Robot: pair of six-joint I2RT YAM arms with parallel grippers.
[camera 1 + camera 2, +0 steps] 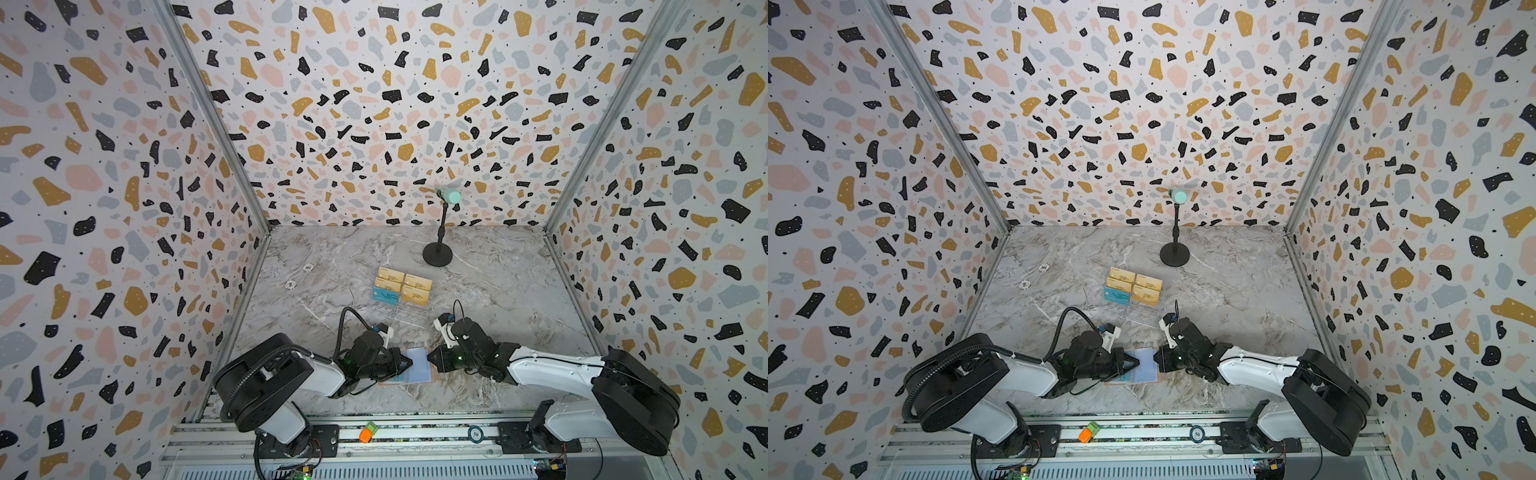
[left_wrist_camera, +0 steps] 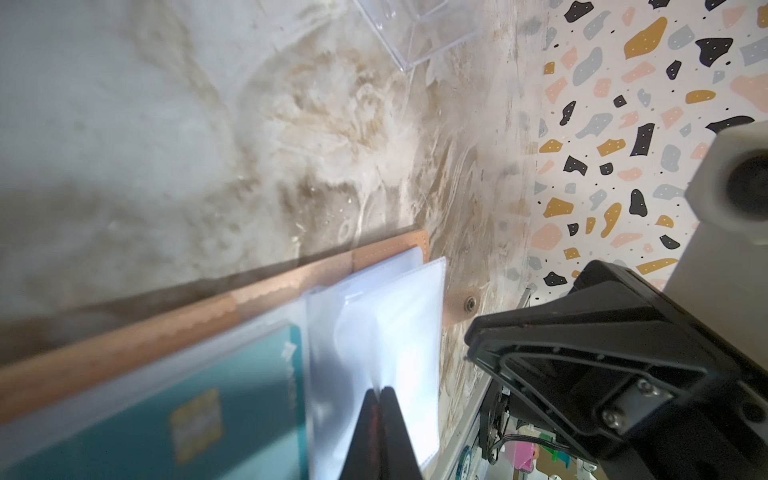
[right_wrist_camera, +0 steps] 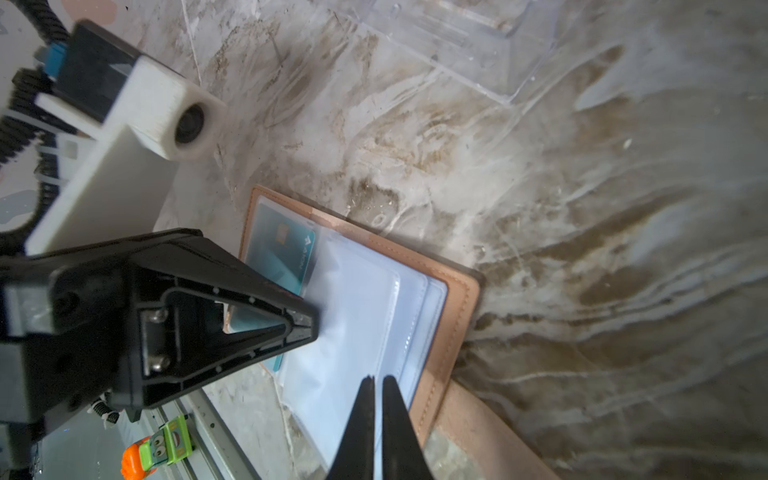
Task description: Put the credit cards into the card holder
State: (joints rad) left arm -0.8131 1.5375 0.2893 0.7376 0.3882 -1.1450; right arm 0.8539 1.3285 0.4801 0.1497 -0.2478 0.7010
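Observation:
The salmon-pink card holder point(image 1: 419, 370) point(image 1: 1145, 369) lies open on the marble table near the front, its clear sleeves fanned out. One sleeve holds a teal credit card point(image 2: 166, 407) point(image 3: 286, 253). My left gripper point(image 1: 409, 362) point(image 2: 382, 390) comes in from the left, shut on a clear sleeve that rises into its tips. From the right, my right gripper point(image 1: 430, 358) point(image 3: 377, 379) is shut on a sleeve edge near the pink cover point(image 3: 453, 316). More credit cards, one teal VIP card point(image 1: 385, 296) and several gold ones point(image 1: 415, 286), stand further back.
The clear acrylic rack point(image 1: 409, 313) holding those cards stands just behind the grippers. A black stand point(image 1: 437, 249) with a mint head sits at the back. Two small white rings point(image 1: 307, 267) lie at the left. An orange-green toy point(image 1: 368, 432) and a chip point(image 1: 476, 434) rest on the front rail.

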